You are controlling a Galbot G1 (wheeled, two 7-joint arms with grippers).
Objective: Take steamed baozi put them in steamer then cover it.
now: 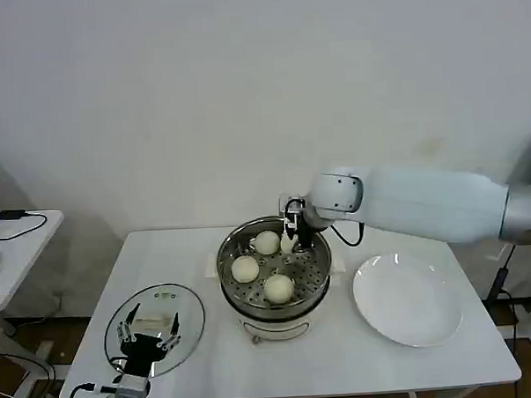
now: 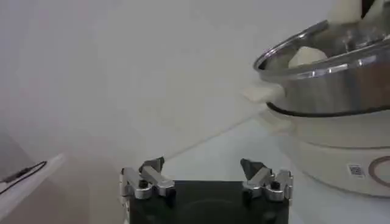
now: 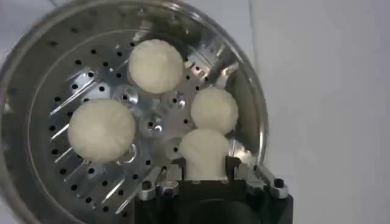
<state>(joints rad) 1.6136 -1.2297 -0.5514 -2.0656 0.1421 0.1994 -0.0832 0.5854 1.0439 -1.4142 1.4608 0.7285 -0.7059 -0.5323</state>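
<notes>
Right gripper (image 3: 206,176) jaws clamp baozi (image 3: 204,152) inside steamer (image 3: 36,55); no legible writing.

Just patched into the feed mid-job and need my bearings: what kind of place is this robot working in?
Probably a lab or test room staged as a kitchen, not a real one: a plain white table against a bare wall, holding an electric steamer, a plate and a glass lid, with a side desk trailing cables.

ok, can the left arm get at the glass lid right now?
Probably yes. The left tool hovers open directly over the glass lid on the table, nothing between them; the steamer stands beside.
</notes>
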